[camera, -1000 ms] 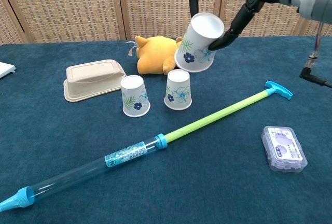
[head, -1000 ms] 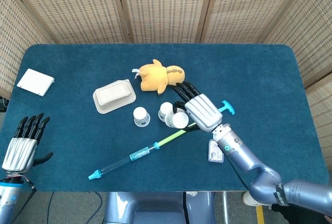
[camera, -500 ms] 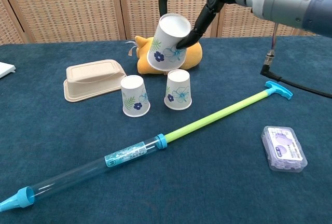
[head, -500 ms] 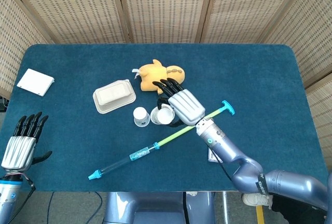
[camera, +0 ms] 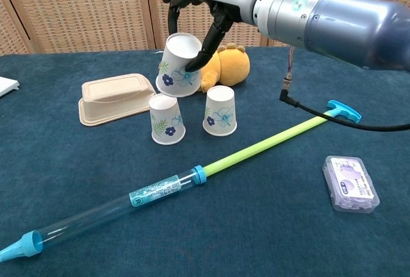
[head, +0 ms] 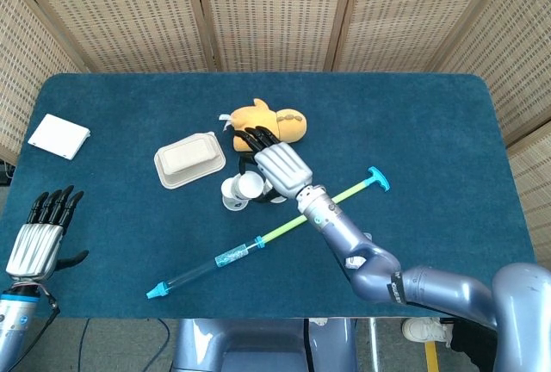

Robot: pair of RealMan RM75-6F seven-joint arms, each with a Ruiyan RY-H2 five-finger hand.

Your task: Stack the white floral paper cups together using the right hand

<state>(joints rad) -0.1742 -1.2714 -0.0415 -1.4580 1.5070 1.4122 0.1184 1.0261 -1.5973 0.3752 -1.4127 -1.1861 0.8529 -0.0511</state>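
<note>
Leftward across the tabletop (camera: 269, 226), the right robot hand (camera: 204, 0) has carried its floral paper cup (camera: 177, 65) from above the middle cup to above the left one. It pinches this tilted, mouth-down cup between thumb and fingers, the cup's lower edge just over the left upturned cup (camera: 166, 118). The second upturned cup (camera: 220, 111) stands just beside that one, apart from the hand. Behind them lies a yellow plush toy (camera: 229, 64), and to the left a beige lidded food container (camera: 115, 97). A long green-and-clear syringe-like pump (camera: 192, 176) lies diagonally in front, with a small purple case (camera: 350, 183) near its handle end. At the tabletop's near-left edge the left robot hand (head: 36, 240) rests empty, fingers straight.
</note>
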